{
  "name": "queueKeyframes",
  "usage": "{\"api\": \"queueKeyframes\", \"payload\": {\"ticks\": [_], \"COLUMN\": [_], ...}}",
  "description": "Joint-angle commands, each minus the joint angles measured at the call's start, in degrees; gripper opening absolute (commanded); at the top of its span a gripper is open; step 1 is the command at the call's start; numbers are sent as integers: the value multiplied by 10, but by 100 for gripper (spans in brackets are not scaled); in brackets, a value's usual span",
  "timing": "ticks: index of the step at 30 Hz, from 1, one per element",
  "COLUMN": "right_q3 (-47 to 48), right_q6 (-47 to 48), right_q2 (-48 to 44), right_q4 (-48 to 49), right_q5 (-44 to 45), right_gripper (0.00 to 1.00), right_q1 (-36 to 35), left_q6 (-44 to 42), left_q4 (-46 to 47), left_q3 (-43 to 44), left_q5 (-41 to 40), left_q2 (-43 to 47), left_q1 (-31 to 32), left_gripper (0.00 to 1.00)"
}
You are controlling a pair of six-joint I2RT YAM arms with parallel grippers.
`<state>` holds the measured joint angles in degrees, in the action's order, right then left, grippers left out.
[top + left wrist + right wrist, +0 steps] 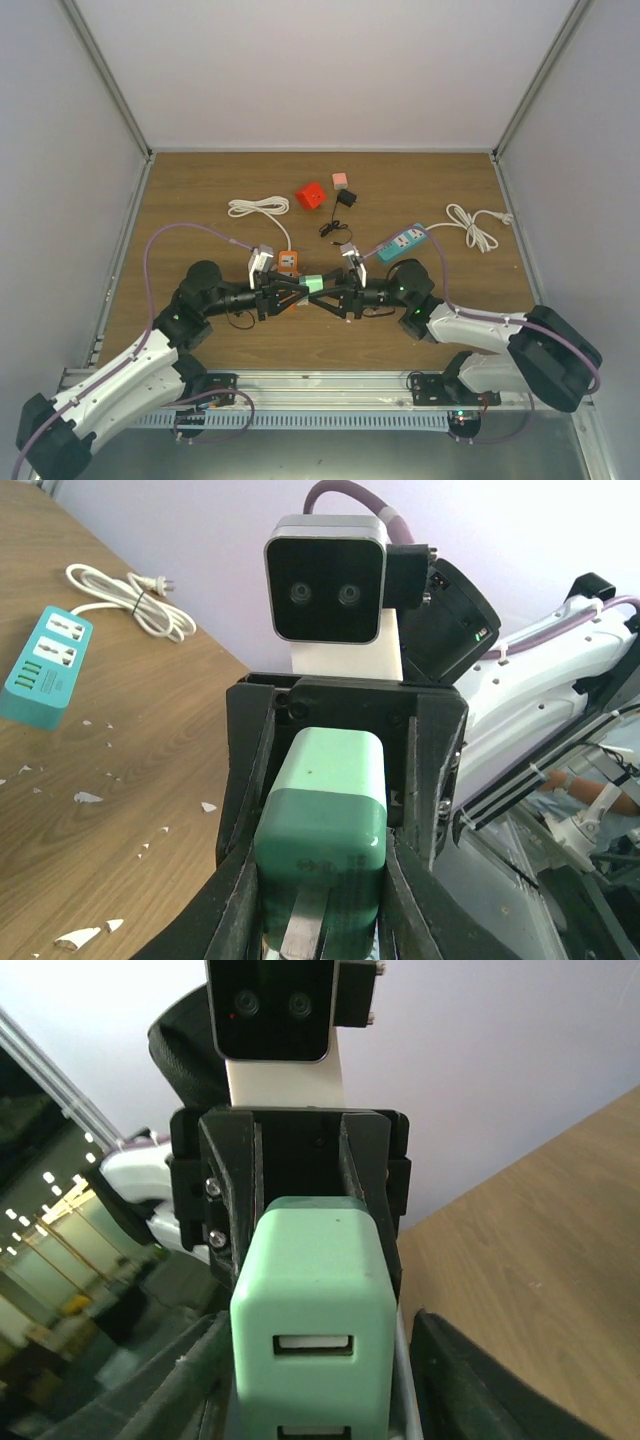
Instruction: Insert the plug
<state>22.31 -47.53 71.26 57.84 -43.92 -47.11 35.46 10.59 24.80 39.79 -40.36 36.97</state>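
Observation:
The plug (pixel 314 284) is a mint-green charger block held above the table's middle, between the two arms. My left gripper (pixel 300 285) is shut on its darker green end (pixel 322 830). Its metal prongs point back toward the left wrist. My right gripper (pixel 329 289) faces it from the other side, jaws open around the pale end (pixel 315 1290) with the USB ports. A gap shows between the block and my right finger (pixel 470 1380). The teal power strip (pixel 403 243) lies flat at the right rear, sockets up (pixel 40 665).
A red cube (pixel 311 195), a small pink cube (pixel 340 180) and a black adapter (pixel 346 198) with a thin cable sit at the back centre. A coiled white cable (pixel 258 208) lies back left. The strip's white cord (pixel 475 225) is back right. An orange block (pixel 288 263) sits near the left gripper.

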Motion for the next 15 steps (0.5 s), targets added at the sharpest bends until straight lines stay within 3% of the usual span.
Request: {"api": "queueKeyframes", "payload": {"ticks": [1, 4, 5, 8, 10, 11, 13, 15], "right_q3": [17, 19, 21, 27, 33, 36, 40, 52], "right_q6": [10, 16, 20, 38, 56, 63, 77, 97], "right_q2": [8, 4, 1, -14, -31, -45, -73, -103], "right_q4": [10, -3, -13, -46, -83, -101, -139, -207], "right_q5": [-7, -2, 2, 10, 20, 25, 34, 53], "right_gripper": [40, 7, 1, 0, 0, 0, 0, 0], "right_q1": [-6, -6, -6, -5, -2, 2, 16, 34], "left_q6": [-3, -5, -6, -7, -8, -10, -12, -15], "left_q4": [46, 42, 37, 11, -3, -5, -9, -28], "left_q3": [-10, -13, -12, -9, -9, -11, -13, -10], "left_q5": [7, 2, -4, -29, -40, -40, -49, -72], "left_q2": [-2, -5, -6, -13, -19, -20, -21, -20], "left_q1": [0, -1, -1, -5, -12, -17, -24, -28], "left_gripper": [0, 0, 0, 1, 8, 19, 60, 88]}}
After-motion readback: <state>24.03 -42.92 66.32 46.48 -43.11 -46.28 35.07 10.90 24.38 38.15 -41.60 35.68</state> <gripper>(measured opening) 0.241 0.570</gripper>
